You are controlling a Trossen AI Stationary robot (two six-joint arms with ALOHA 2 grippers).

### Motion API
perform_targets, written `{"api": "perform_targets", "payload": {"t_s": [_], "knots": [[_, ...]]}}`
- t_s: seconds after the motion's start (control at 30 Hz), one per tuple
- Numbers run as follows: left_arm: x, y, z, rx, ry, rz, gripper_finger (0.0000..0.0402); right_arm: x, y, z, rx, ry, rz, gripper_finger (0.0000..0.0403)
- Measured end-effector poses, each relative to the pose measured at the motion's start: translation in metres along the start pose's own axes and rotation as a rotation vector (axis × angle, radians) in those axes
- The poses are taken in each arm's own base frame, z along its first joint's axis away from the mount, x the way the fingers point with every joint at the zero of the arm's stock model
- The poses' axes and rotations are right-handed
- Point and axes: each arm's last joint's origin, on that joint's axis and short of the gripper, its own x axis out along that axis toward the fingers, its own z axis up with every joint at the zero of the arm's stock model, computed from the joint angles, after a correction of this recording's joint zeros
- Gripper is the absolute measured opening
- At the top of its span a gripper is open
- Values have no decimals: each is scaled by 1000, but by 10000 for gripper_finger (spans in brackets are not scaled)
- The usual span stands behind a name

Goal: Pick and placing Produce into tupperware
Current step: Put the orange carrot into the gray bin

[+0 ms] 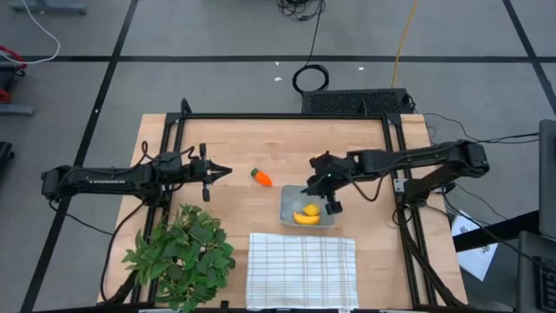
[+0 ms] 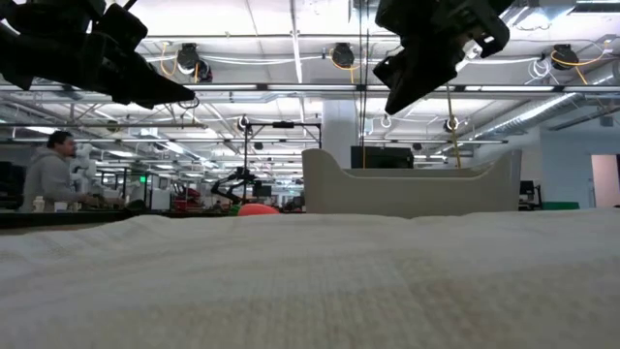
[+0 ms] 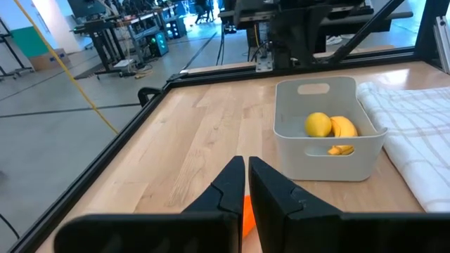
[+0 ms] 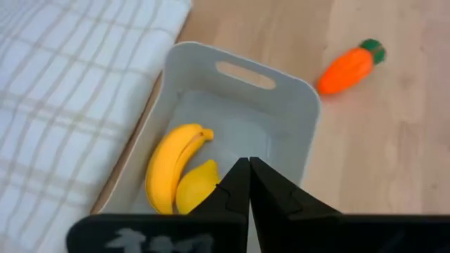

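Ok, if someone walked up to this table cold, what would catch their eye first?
Probably the grey tupperware near the table's middle, with the yellow banana and lemon already lying inside and the right gripper shut, empty, just above them. Next, the orange carrot alone on the bare wood, between the tub and the left gripper.

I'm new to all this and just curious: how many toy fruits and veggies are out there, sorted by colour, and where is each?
Yellow: 2, the banana and the lemon, both inside the tupperware.
Orange: 1, the carrot, lying on the table outside the tupperware.
Total: 3 pieces.
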Motion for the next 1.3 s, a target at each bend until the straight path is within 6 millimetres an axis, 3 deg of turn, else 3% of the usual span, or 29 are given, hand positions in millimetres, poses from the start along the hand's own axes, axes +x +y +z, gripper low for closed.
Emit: {"api": "perform_targets", "payload": {"t_s": [0.37, 0.7, 1.13, 1.3], "knots": [[0, 0, 0, 0, -1, 0, 26, -42, -10, -25, 134, -230, -108, 0], [0, 0, 0, 0, -1, 0, 26, -92, -2, -55, 217, -469, -177, 0], [0, 0, 0, 0, -1, 0, 26, -108, 19, -98, 208, -683, -221, 0], [0, 0, 0, 0, 0, 0, 26, -107, 21, -108, 249, -672, -269, 0]]}}
